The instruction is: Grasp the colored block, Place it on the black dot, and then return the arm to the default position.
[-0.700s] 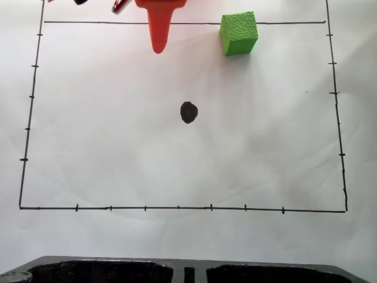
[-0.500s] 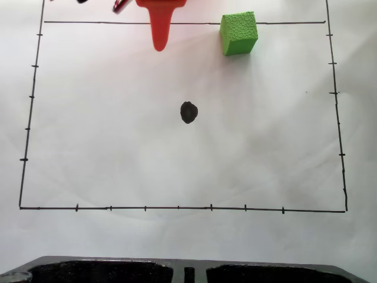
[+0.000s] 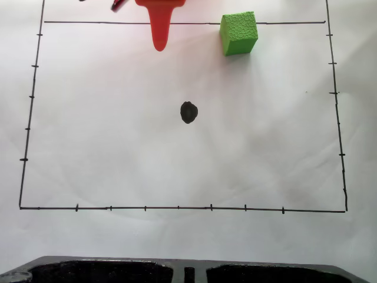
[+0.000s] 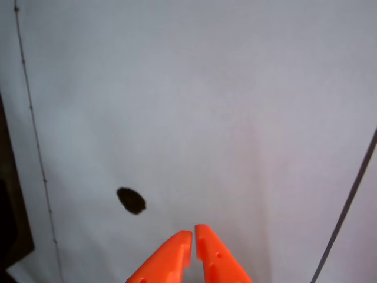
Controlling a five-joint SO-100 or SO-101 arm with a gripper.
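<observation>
In the fixed view, the orange gripper (image 3: pixel 159 44) comes in from the top edge, its tapered tip pointing down just past the upper ruled line. The green block (image 3: pixel 238 33) sits on the white paper (image 3: pixel 118 153) to the right of that tip, apart from it, with its upper part crossing the same ruled line. The black dot (image 3: pixel 188 112) lies near the middle of the ruled rectangle, well below both the block and the gripper, with nothing on it. A dark tray edge (image 3: pixel 188 271) runs along the bottom of the picture, and bits of black and red wire (image 3: pixel 118 6) show at the top beside the arm.

In the wrist view, the gripper (image 4: pixel 193 234) rises from the bottom edge with its two pointed fingers (image 4: pixel 171 259) pressed together, only a thin slit between them and nothing held. The black dot (image 4: pixel 131 200) lies on the paper just up and to the left of the fingertips. Thin ruled lines run down the left side and across the lower right corner.
</observation>
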